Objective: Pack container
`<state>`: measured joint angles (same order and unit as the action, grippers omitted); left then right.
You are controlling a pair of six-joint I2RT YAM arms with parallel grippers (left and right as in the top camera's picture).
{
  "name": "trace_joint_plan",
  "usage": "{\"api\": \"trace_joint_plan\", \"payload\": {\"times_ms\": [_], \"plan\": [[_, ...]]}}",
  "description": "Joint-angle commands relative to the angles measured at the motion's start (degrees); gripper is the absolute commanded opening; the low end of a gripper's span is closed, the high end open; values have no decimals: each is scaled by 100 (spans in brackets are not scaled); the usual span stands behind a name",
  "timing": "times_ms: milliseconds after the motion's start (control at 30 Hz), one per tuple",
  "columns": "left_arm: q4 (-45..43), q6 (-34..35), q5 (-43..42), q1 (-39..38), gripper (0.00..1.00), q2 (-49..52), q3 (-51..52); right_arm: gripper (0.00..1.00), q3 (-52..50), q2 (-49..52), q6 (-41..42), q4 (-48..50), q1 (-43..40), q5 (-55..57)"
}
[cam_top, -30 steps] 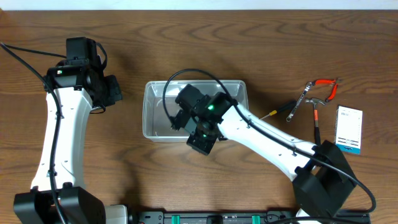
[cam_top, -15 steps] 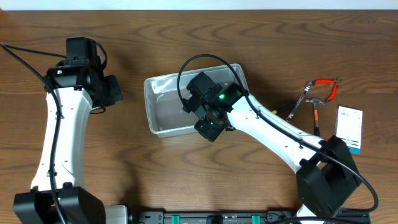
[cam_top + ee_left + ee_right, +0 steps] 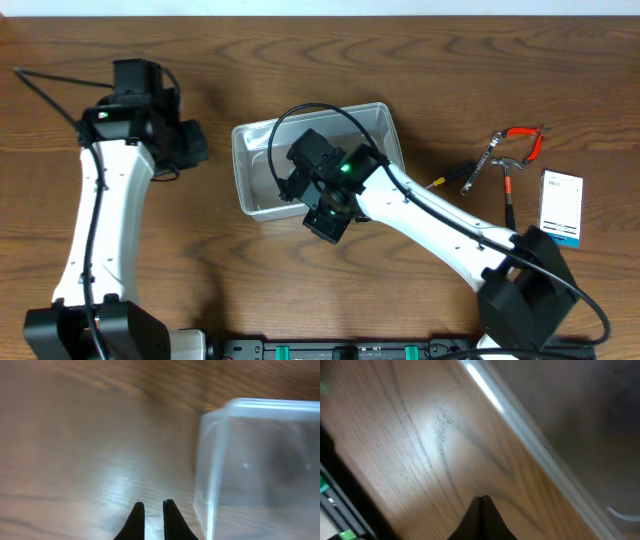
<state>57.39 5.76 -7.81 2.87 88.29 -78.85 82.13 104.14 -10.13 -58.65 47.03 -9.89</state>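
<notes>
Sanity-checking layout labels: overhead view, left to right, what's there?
left gripper → container → cluster of hand tools → white box

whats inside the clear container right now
The visible part of the container is bare floor; nothing shows inside it. The right arm hangs over its near right portion, so anything under there is hidden.

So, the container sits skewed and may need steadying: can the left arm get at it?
Likely yes: only bare table lies between the shut left gripper and the container's left wall.
</notes>
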Motion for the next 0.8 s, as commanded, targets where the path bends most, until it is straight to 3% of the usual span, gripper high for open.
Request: {"api": "trace_joint_plan", "payload": {"times_ms": [0,133,467,767], "plan": [[-114,-505,-223,-389,6,-31,-13,1,437,-531,205,20,-122,837],[-315,-708,-157,-815,6,-17,-13,1,706,-957,968,-35,-459,1923],[-470,-723,-214,-944,6,682,-13,3,723,-1729,2750,-446,-1788,2551],[-702,-726,-273,-981,6,1534,-13,3,723,-2050,2874,-881,-2739,2546]]}}
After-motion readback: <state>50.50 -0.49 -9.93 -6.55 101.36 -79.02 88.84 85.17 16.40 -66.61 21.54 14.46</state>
